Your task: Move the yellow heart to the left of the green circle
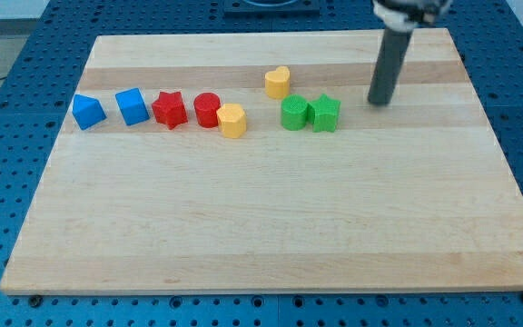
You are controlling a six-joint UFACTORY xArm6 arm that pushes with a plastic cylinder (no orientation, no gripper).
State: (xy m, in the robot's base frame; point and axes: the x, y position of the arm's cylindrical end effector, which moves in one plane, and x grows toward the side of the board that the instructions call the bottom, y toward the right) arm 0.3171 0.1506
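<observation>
While yellow heart [278, 82] sits above-left of green circle [294, 113], not level at its left: task not done | my tip [379, 102] bare rod, holds nothing, right of green star [325, 113], well apart from heart | left: push heart down-left.

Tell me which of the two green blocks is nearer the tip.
The green star, the right-hand one of the touching pair. My tip sits to its right and slightly toward the view's top; the green circle lies on the star's far side.
</observation>
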